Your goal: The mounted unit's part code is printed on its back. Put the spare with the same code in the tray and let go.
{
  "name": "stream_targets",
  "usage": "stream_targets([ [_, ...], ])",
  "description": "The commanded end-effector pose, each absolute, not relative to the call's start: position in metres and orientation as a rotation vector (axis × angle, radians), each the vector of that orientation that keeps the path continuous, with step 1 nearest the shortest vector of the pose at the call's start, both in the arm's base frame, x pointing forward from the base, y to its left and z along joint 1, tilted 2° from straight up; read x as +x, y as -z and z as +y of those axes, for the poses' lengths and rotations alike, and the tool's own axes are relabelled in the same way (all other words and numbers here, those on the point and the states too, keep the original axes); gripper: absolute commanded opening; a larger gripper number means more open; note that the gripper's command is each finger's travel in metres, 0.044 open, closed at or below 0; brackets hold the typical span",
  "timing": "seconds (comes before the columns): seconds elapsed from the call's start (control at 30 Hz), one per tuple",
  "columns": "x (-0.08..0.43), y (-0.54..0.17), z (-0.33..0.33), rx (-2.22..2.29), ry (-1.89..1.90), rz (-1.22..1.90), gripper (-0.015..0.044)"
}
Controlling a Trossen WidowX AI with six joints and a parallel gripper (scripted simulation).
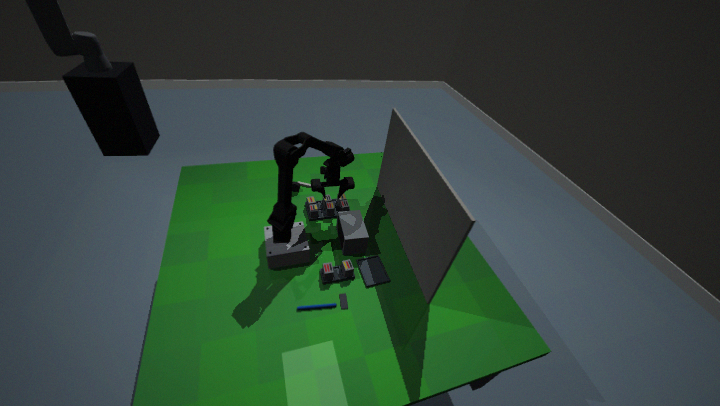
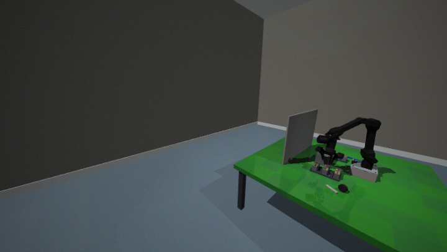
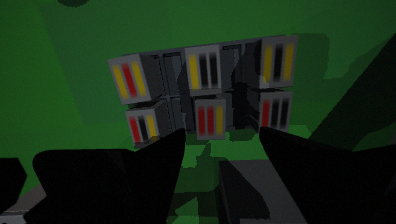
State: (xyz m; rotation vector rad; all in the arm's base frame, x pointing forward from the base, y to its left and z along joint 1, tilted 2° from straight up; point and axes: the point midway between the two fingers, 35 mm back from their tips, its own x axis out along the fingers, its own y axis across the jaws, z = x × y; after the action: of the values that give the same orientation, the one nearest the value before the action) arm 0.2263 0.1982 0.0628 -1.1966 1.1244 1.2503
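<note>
Spares stood racked above centre in the wrist view, labels up seemingly for your reading, while your tool, empty and partly open, hung over them.

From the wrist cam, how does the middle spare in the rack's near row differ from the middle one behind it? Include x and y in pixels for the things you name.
The near middle spare (image 3: 211,119) has red, red, yellow stripes; the far middle spare (image 3: 203,69) has yellow, black, black. The near one sits closer to the gripper (image 3: 222,132) than the far one. Both are gray blocks with three stripes.
</note>
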Motion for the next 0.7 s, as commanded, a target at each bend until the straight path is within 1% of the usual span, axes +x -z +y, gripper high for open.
stream_targets([
  [0.0, 0.224, -0.051, 0.197, -1.201, -1.262, 1.143, 0.0300],
  [0.67, 0.224, -0.018, 0.199, -1.201, -1.262, 1.144, 0.0300],
])
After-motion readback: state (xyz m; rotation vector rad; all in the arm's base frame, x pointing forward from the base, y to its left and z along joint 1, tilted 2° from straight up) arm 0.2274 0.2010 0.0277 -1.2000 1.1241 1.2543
